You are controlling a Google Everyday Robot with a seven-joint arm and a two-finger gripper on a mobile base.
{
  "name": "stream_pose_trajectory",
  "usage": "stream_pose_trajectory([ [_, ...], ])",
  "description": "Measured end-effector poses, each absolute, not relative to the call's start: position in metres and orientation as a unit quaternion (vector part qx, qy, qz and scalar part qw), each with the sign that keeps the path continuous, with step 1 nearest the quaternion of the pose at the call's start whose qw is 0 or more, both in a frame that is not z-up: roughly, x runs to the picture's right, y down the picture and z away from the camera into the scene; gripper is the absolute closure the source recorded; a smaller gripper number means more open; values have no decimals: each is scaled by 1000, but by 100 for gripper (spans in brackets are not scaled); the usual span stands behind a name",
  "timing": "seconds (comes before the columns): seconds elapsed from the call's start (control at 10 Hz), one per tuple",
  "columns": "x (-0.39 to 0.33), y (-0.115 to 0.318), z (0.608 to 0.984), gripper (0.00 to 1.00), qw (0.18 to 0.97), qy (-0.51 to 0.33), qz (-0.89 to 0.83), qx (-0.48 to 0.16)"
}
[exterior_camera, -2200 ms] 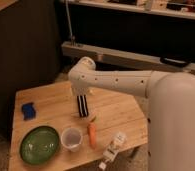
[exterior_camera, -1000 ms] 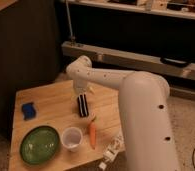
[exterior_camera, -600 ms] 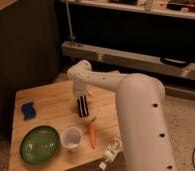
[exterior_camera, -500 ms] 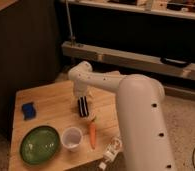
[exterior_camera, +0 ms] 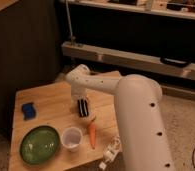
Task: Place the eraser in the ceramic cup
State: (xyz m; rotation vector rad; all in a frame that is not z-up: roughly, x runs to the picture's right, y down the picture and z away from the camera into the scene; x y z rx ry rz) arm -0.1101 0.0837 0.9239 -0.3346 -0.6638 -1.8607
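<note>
White end effector (exterior_camera: 82, 101) above black white-striped eraser (exterior_camera: 83, 108); white ceramic cup (exterior_camera: 71, 138); green plate (exterior_camera: 39, 145).

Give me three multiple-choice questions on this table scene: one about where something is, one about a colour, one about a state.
1. Where does the carrot lie?
A) on a plate
B) on the table beside the ceramic cup
C) inside the cup

2. What colour is the squarish block?
A) red
B) blue
C) yellow

3. Where does the eraser stand in the task?
A) dropped in the cup
B) on the floor
C) at the gripper, outside the cup

Answers:
1 B: it lies on the wood next to the cup.
2 B: the block is plainly blue.
3 C: the gripper is at the striped eraser, behind the carrot, and the cup looks empty.
</note>
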Motion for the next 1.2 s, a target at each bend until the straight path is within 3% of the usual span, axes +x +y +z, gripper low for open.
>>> stream_pose_trajectory([
  [0.3, -114, 92, 922, 84, 531, -286, -786, -140],
  [0.5, -115, 94, 918, 98, 526, -291, -788, -136],
  [0.8, -115, 85, 897, 100, 522, -283, -800, -87],
  [1.2, -86, 44, 800, 100, 541, -282, -789, 70],
])
